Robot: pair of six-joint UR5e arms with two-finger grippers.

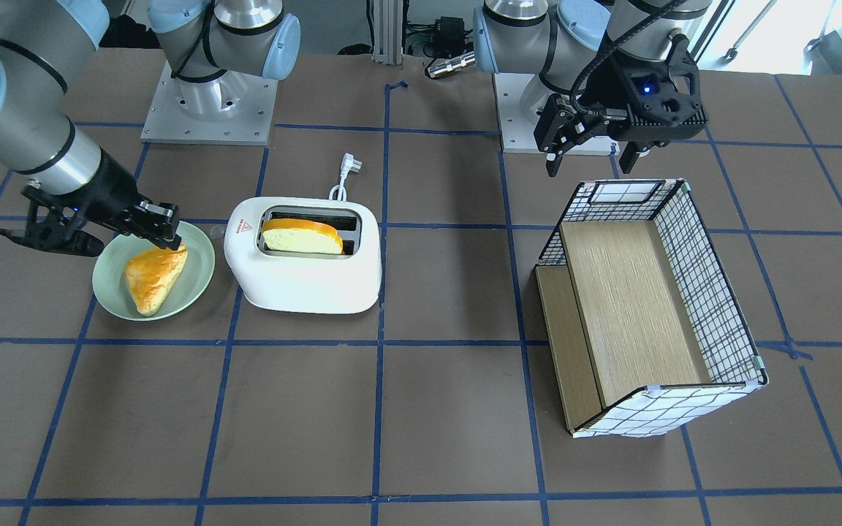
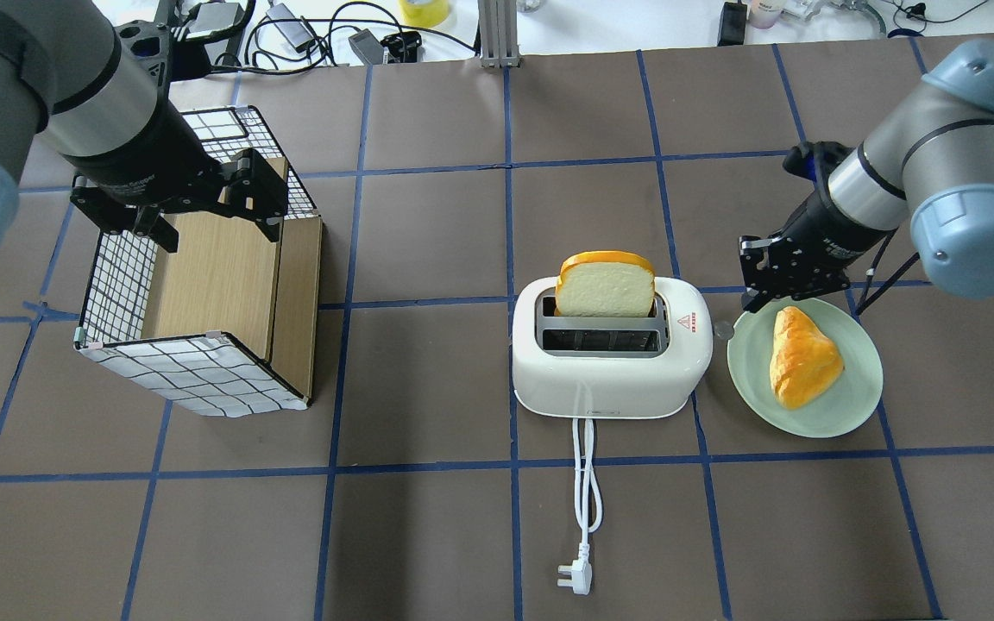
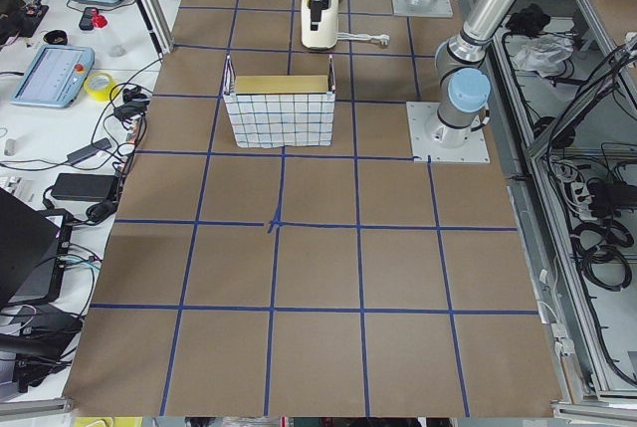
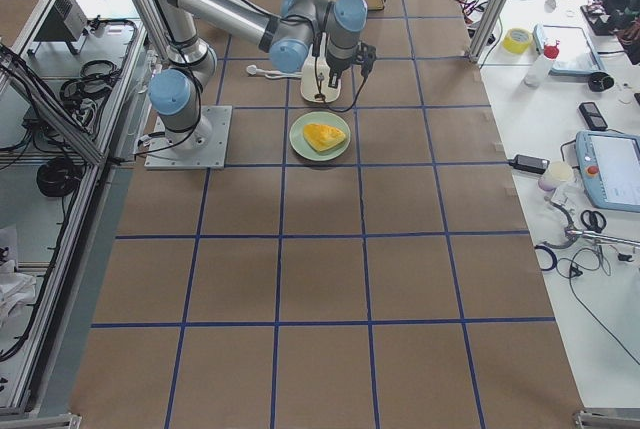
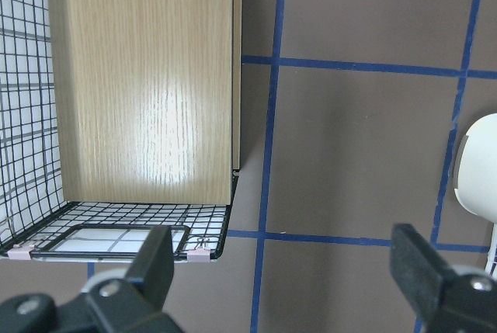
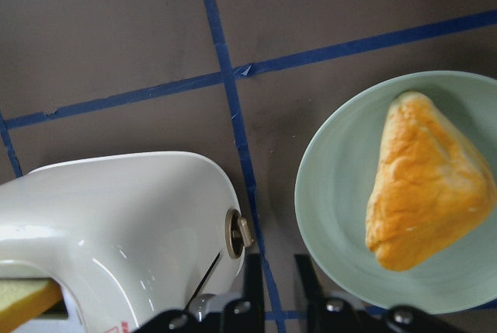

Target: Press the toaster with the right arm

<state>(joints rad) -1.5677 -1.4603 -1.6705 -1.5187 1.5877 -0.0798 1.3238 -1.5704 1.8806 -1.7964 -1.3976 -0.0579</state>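
The white toaster [image 1: 304, 281] [image 2: 609, 379] stands mid-table with a slice of bread [image 2: 605, 285] upright in one slot. A small knob [image 2: 724, 329] sticks out of its end nearest the green plate. My right gripper [image 2: 756, 289] [image 1: 165, 230] hovers over the gap between that end and the plate, fingers close together and holding nothing. In the right wrist view the gripper [image 6: 278, 271] is just beside the knob [image 6: 237, 234] on the toaster [image 6: 116, 216]. My left gripper [image 2: 204, 203] [image 1: 589, 150] is open and empty above the basket.
A green plate [image 2: 851, 397] [image 6: 334, 193] with a triangular pastry [image 2: 799, 358] lies right of the toaster. A wire basket with wooden boards [image 2: 195, 285] [image 1: 647, 307] lies on its side at the left. The toaster's cord and plug [image 2: 575, 578] trail toward the robot.
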